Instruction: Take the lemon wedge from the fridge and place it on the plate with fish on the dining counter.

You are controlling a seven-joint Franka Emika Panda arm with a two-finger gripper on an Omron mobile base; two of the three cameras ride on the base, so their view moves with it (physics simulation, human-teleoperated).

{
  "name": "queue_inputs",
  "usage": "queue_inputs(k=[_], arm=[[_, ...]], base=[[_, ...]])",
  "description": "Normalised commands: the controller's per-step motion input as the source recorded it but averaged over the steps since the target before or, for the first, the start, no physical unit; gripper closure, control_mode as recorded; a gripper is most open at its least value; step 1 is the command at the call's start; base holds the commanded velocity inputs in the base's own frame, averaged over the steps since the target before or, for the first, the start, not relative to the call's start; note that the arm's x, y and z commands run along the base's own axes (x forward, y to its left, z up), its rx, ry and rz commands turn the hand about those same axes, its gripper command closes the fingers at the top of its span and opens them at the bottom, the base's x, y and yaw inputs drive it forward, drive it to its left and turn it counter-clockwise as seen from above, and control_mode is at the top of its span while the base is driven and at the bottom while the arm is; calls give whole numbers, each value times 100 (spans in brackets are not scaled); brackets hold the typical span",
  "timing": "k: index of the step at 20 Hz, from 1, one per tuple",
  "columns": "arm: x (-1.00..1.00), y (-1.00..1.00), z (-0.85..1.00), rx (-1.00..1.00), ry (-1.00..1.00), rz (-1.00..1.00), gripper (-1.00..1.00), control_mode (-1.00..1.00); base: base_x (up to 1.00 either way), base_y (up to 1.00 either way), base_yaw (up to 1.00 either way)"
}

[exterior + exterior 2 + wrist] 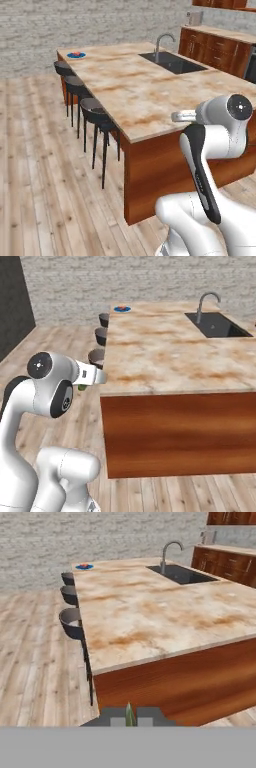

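Three dark stools (pixel 92 107) line the left edge of the dining surface (pixel 145 95). The plate with fish (pixel 76 55) sits at its far left corner, toward 11 o'clock from the robot. The sink (pixel 172 62) with its faucet (pixel 162 42) lies toward 1 o'clock. The hand (pixel 130 718) is clamped together on the lemon wedge (pixel 130 714), whose green sliver pokes up between the fingertips (pixel 117 718), short of the surface's near end.

I see the worktop (pixel 145 95) wide and bare between its near edge and the plate with fish (pixel 76 55) at the far left corner. On the right the sink (pixel 172 62) and faucet (pixel 162 42) stand. Three stools (pixel 95 111) line the left side.
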Motion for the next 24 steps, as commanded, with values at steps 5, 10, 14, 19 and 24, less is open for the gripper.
queue_inputs(k=[5,10,14,19,24], arm=[[0,0,0,0,0,0,100,100],[0,0,0,0,0,0,100,100],[0,0,0,0,0,0,100,100],[0,0,0,0,0,0,100,100],[0,0,0,0,0,0,100,100]], base=[[91,100,-2],[95,100,-3],[86,100,-5],[100,100,-16],[100,100,-21]])
